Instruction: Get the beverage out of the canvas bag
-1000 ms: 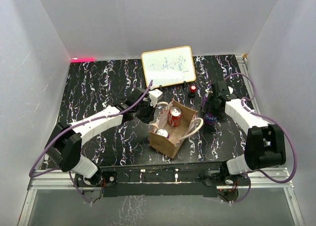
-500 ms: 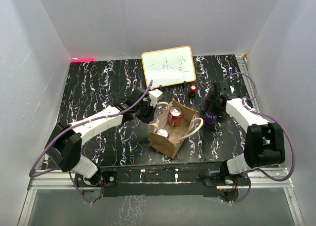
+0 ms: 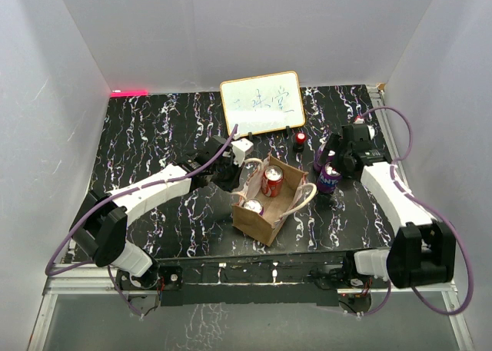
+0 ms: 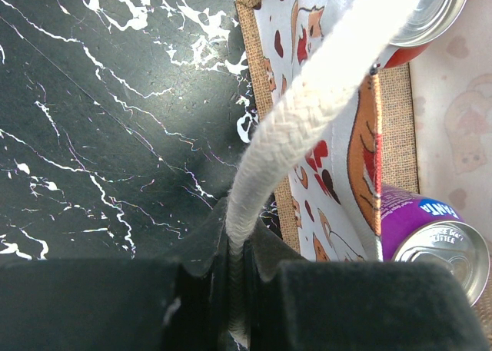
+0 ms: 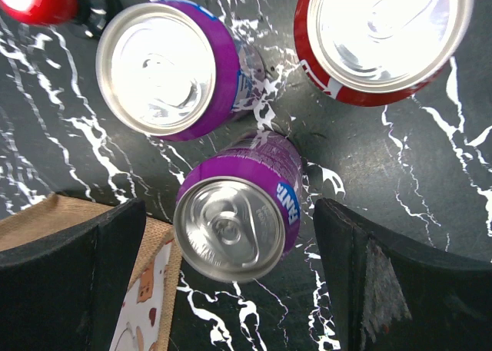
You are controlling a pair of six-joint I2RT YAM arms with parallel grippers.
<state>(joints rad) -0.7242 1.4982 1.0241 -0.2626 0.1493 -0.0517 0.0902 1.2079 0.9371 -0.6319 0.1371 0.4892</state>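
— Why is your left pincer (image 4: 237, 247) clamped shut on the rope handle (image 4: 323, 97)?

— It works as an anchor. Gripping that loop keeps the canvas bag (image 3: 257, 222) upright with its mouth spread, so the drinks inside are easy to reach. A red can (image 3: 272, 180) and a purple can (image 3: 253, 206) stand in it, so I'd say the job isn't finished.

— And your right pincer (image 5: 231, 247)?

— Its jaws are spread wide on either side of the outer purple can (image 5: 234, 213), with a gap on both sides, so it holds nothing. That can stands upright on the tabletop (image 3: 154, 136), just beside the bag's right wall.

— Why there?

— Probably to group it. A second purple can (image 5: 165, 67) and a second red can (image 5: 384, 36) stand close by, out of the bag's way.
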